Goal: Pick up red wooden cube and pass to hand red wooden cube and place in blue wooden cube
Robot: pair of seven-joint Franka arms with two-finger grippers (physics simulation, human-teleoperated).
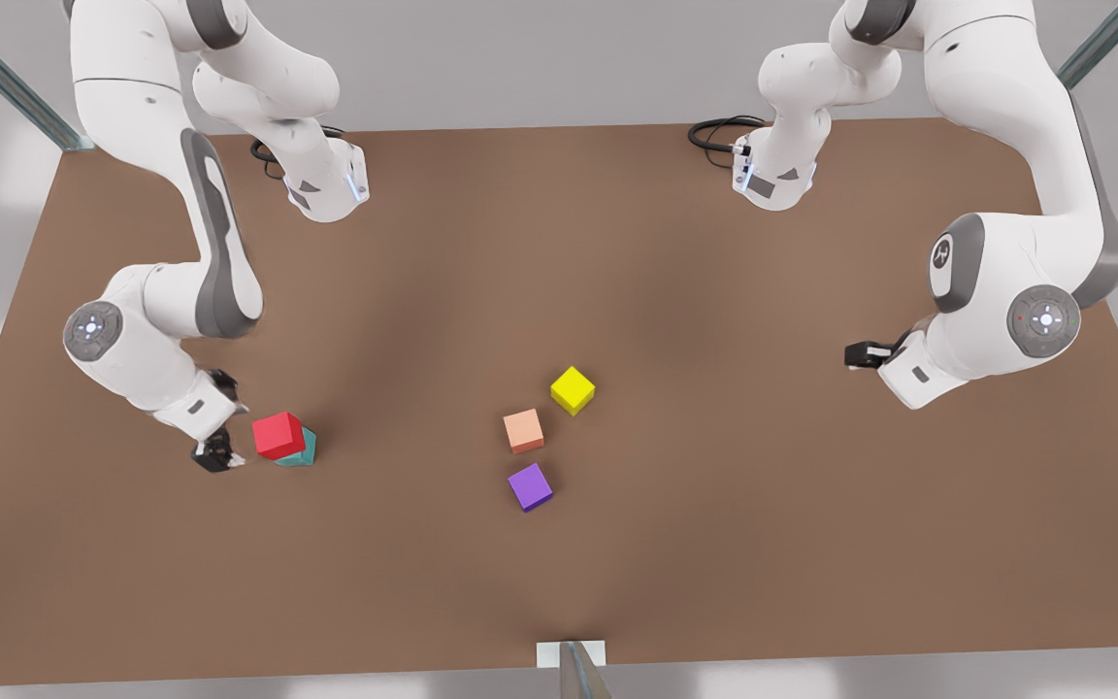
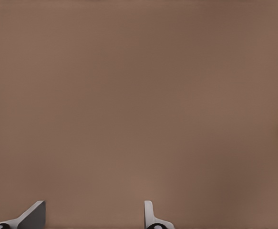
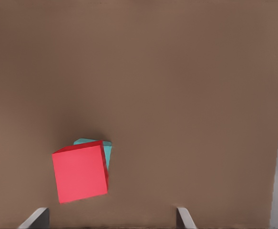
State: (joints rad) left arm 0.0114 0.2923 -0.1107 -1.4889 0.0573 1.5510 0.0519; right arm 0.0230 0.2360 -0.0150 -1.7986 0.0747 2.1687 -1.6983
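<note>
The brown table (image 1: 714, 544) carries everything. The right pincer (image 1: 217, 454), near the edge on the front view's left, stands open and empty just beside the small bright red wooden cube (image 1: 279, 435), which sits on top of the teal blue wooden cube (image 1: 302, 450), turned a little askew. The left pincer (image 1: 862, 354), near the opposite edge, waits open above bare table. Mid-table lie a yellow cube (image 1: 573, 390), a salmon-orange cube (image 1: 524, 430) and a purple cube (image 1: 530, 486).

My right gripper (image 3: 112, 219) hangs open above the table (image 3: 186, 86). The red wooden cube (image 3: 80, 172) sits on the blue wooden cube (image 3: 105, 149), covering most of it, teal peeking out at its one o'clock.
</note>
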